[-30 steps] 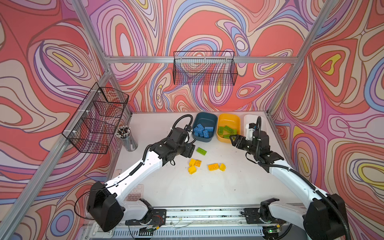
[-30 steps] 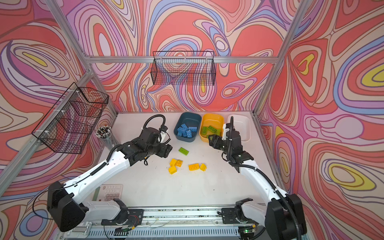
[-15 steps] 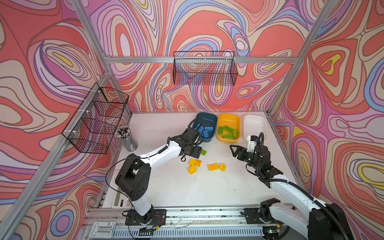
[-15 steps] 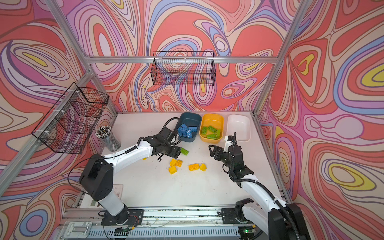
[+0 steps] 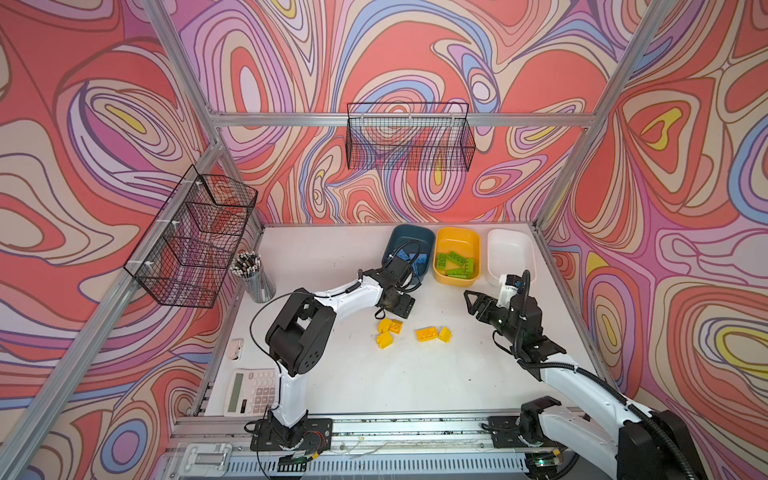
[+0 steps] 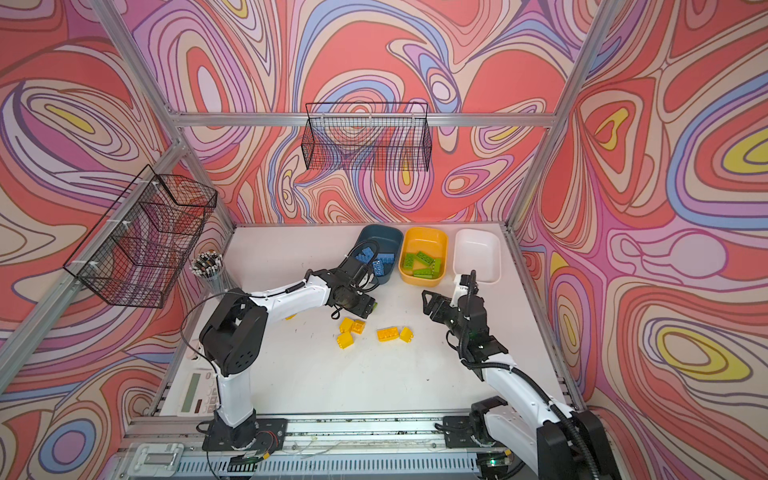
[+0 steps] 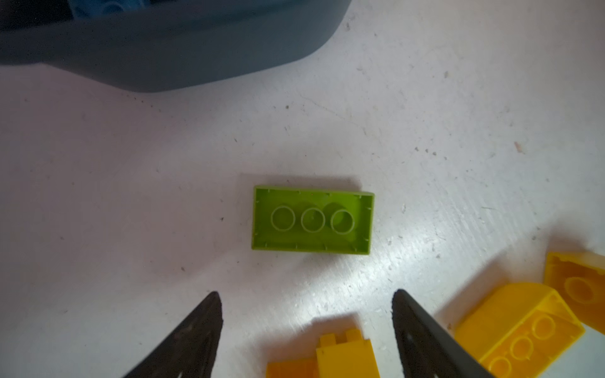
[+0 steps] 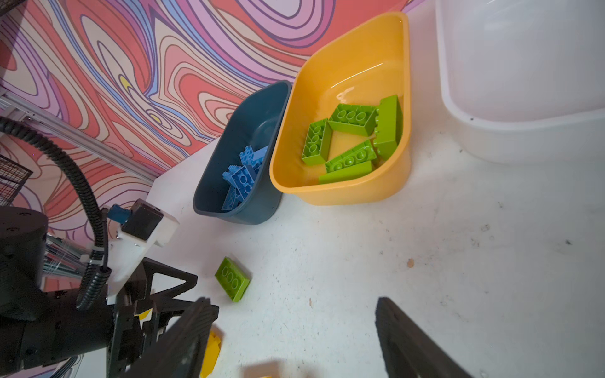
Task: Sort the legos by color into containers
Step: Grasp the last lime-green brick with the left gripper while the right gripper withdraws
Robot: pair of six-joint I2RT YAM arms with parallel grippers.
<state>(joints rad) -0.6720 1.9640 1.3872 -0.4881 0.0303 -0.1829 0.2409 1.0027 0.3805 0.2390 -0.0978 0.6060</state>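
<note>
One lime green lego (image 7: 312, 219) lies underside up on the white table, just ahead of my open left gripper (image 7: 306, 294), which hovers low over it in both top views (image 5: 401, 307) (image 6: 365, 307). Several yellow legos (image 5: 427, 333) (image 6: 352, 325) lie loose beside it. My right gripper (image 5: 473, 301) (image 8: 294, 302) is open and empty, in front of the containers. The teal container (image 5: 399, 232) (image 8: 252, 117) holds blue legos (image 8: 244, 176). In the yellow-orange container (image 5: 457, 237) (image 8: 353, 65) lie green legos (image 8: 352, 117). No lego shows in the white container (image 5: 511, 249).
A mesh pencil cup (image 5: 255, 276) stands at the left edge and a calculator (image 5: 249, 392) lies front left. Black wire baskets hang on the left wall (image 5: 195, 237) and the back wall (image 5: 409, 137). The left arm's elbow (image 5: 299, 328) stands folded above the left half of the table.
My left gripper has moved right and down from beside the teal container to just over the loose green lego, elbow folding up. My right gripper has drawn back from the yellow-orange container towards the front.
</note>
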